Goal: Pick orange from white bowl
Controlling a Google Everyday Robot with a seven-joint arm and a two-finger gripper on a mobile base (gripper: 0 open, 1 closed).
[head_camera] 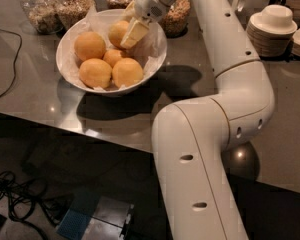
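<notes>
The white bowl (70, 79) lined with crumpled paper stands on the grey counter at the upper left. It holds several yellow-orange oranges: one at the left (90, 45), two at the front (95, 72) (127, 72), a smaller one in the middle (114, 57) and one at the back (117, 32). My gripper (131, 33) reaches down from the top into the back right of the bowl. It lies against the right side of the back orange and partly covers it.
Glass jars of grains (39, 9) and nuts (175, 16) stand behind the bowl. Stacked small white dishes (272, 31) are at the right. A black cable (10, 79) lies on the counter at the left. My arm's elbow (215, 129) overhangs the front edge.
</notes>
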